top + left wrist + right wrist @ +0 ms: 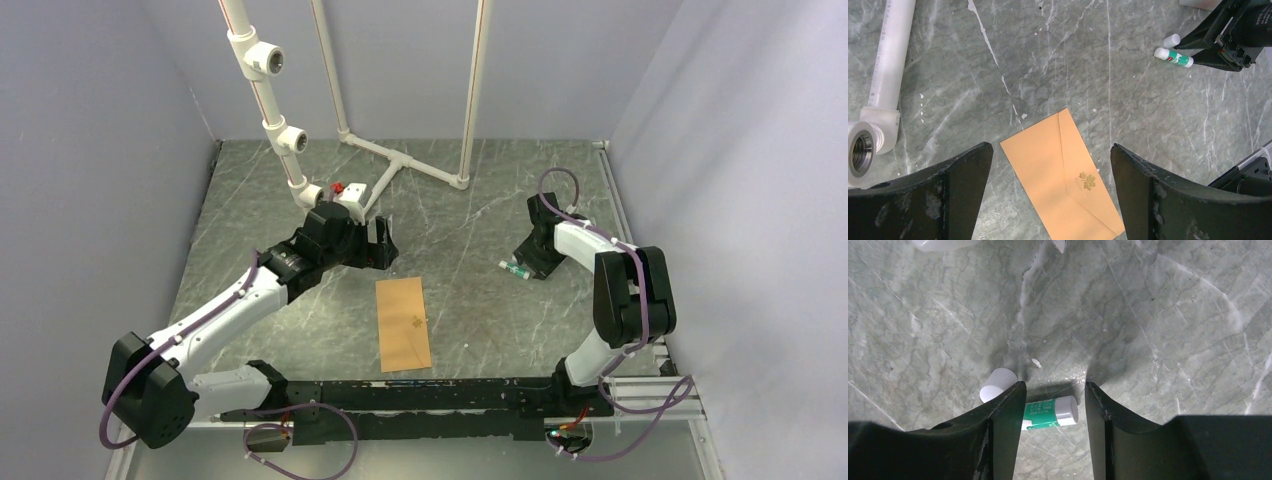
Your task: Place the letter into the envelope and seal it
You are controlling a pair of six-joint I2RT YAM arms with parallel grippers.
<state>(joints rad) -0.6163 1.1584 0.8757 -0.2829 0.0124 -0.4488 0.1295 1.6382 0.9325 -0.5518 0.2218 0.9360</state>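
The kraft-brown envelope [403,324] lies flat on the marble table, near the front middle. Its pointed flap is folded down, with a gold leaf mark [1088,181] at the tip. The letter is out of view. My left gripper [382,243] hangs open above the table just beyond the envelope's far end, and the envelope [1063,175] shows between its fingers. My right gripper [1054,385] is low at the right with its jaws apart. A green-and-white glue stick [1053,412] lies crosswise between them, clear of the right finger. The stick's white cap [997,384] sits loose beside the left finger.
A white pipe frame [400,160] stands at the back, one bar reaching near the left gripper [888,65]. Grey walls close in the table on three sides. A black rail [430,395] runs along the near edge, just in front of the envelope.
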